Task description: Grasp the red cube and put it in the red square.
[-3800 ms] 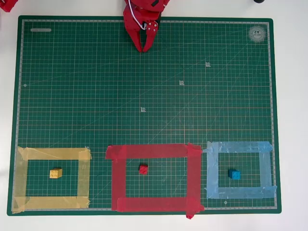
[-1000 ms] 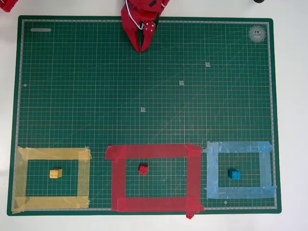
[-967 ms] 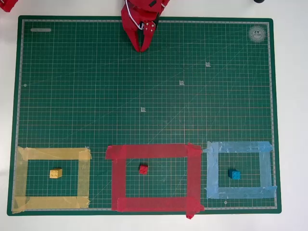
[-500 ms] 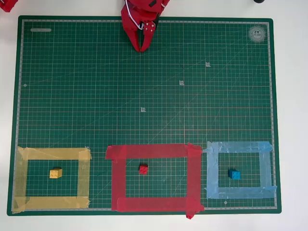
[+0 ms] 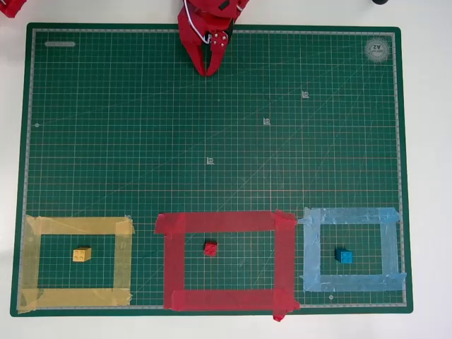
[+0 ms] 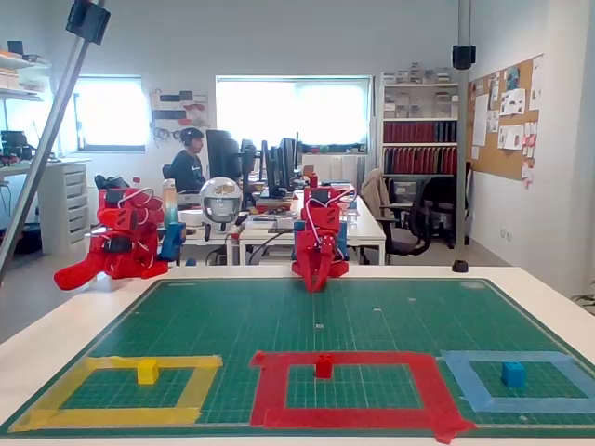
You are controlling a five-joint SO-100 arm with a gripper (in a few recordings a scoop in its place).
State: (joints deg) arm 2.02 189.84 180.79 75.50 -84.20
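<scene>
Gripper [image 5: 207,70], fingertips together and pointing down at the far edge of the green cutting mat [image 5: 106,141], has drawn slightly back toward the arm's base and a touch left in the overhead view since the earliest picture.

A round mark on the cutting mat [image 5: 106,141] seems to read "A2"

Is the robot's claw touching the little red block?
Apart. The overhead view shows the end effector at the mat's far edge, with bare green mat before the red cube.
</scene>
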